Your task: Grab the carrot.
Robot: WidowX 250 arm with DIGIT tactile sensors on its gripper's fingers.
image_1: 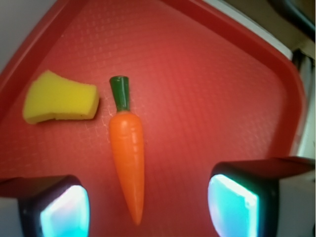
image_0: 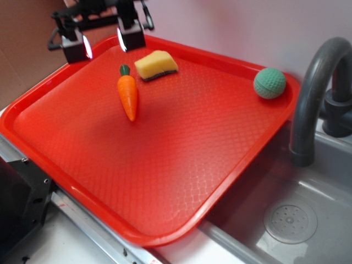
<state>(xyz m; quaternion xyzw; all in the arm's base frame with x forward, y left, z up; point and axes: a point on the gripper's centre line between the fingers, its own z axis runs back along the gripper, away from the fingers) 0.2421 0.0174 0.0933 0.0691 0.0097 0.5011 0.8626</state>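
The carrot (image_0: 127, 97), lying flat on the red tray (image_0: 165, 181), should be straddled mid-body by the wide-open gripper (image_0: 103, 43) before closure.

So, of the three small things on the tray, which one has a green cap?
The carrot: orange, pointed, with a dark green stem cap. The sponge beside it is yellow with a dark base, and the ball at the tray's far corner is green all over.

Claw (image_0: 103, 43) hangs open over the red tray's (image_0: 165, 181) far corner, carrot (image_0: 128, 97) lying near the sponge (image_0: 156, 65), green ball (image_0: 269, 83) well apart.
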